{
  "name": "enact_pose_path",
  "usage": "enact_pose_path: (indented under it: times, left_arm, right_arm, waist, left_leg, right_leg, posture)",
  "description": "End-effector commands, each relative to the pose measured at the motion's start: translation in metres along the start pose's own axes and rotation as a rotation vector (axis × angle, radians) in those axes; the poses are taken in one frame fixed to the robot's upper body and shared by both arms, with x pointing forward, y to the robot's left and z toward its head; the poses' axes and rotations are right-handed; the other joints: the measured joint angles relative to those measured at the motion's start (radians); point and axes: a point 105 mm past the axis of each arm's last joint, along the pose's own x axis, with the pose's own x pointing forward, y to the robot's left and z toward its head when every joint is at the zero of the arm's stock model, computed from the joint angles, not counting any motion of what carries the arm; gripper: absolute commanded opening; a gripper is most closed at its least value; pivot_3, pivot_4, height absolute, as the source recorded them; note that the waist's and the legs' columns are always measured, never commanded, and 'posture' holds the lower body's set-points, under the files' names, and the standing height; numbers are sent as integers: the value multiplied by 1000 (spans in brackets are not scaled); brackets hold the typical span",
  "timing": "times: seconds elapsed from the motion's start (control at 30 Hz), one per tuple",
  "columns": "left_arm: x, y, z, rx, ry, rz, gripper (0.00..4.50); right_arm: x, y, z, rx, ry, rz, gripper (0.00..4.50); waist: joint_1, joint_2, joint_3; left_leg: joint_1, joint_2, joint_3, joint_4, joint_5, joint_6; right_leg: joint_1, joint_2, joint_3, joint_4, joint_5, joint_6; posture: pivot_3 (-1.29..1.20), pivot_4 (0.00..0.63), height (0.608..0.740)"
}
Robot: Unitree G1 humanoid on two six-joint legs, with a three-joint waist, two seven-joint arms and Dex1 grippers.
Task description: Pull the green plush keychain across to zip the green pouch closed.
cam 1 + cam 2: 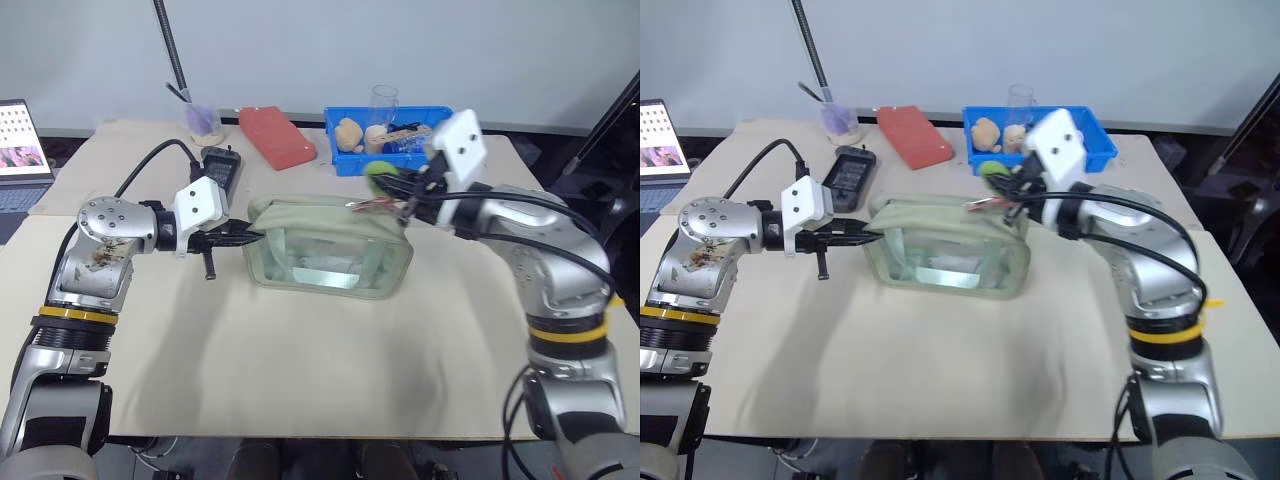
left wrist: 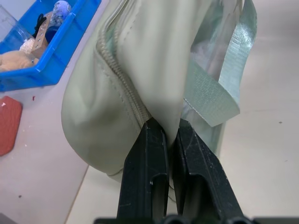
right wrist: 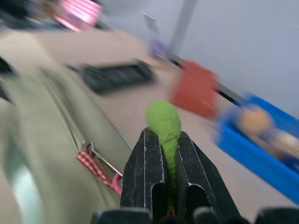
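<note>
The pale green pouch [image 1: 328, 248] stands in the middle of the table, its clear window facing me. My left gripper [image 1: 245, 238] is shut on the fabric at the pouch's left end [image 2: 140, 56], just beside the zipper line. At the pouch's right top corner my right gripper [image 1: 405, 195] is shut on the green plush keychain [image 3: 164, 126], which bulges out between its fingers. A red checked cord [image 3: 96, 165] runs from the plush down to the zipper on the pouch top. The plush shows as a lime spot [image 1: 383, 183] just behind the pouch.
A blue bin [image 1: 340, 160] with tan plush lumps and a clear glass [image 1: 384, 100] stands behind the pouch. A flat red case [image 1: 277, 136], a black device [image 1: 222, 168] and a small cup [image 1: 203, 122] lie at the back left. A laptop [image 1: 20, 150] sits far left.
</note>
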Motion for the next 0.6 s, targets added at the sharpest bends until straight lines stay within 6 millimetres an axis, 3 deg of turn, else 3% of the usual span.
enact_pose_path:
  times: [0.03, 0.23, 0.4, 0.6]
  left_arm:
    - [-5, 9, -3, 17, 29, 30, 0]
    - [-6, 12, -5, 7, 29, 43, 0]
    - [-4, 6, -8, -8, 26, 33, 0]
    - [1, -2, -7, -28, 9, 33, 0]
  right_arm:
    - [-27, -25, 7, -53, -3, -133, 35]
    - [-58, -48, -27, -40, 107, -284, 35]
    - [-50, -25, -67, 68, 156, -250, 35]
    - [-30, 18, -122, 234, 223, -186, 35]
  waist:
    - [-3, 0, 0]
    - [1, 0, 0]
    - [-1, 0, 0]
    - [-3, 0, -1]
  left_leg:
    - [0, 0, 0, 0, 0, 0]
    - [1, 0, 0, 0, 0, 0]
    - [1, -1, 0, 0, 0, 0]
    - [3, 0, -1, 0, 0, 0]
  right_leg:
    - [0, 0, 0, 0, 0, 0]
    - [0, 0, 0, 0, 0, 1]
    - [1, 0, 0, -1, 0, 1]
    - [3, 0, 1, 0, 0, 2]
  posture:
    - [0, 150, 740]
    - [0, 150, 740]
    - [0, 150, 740]
    - [0, 150, 740]
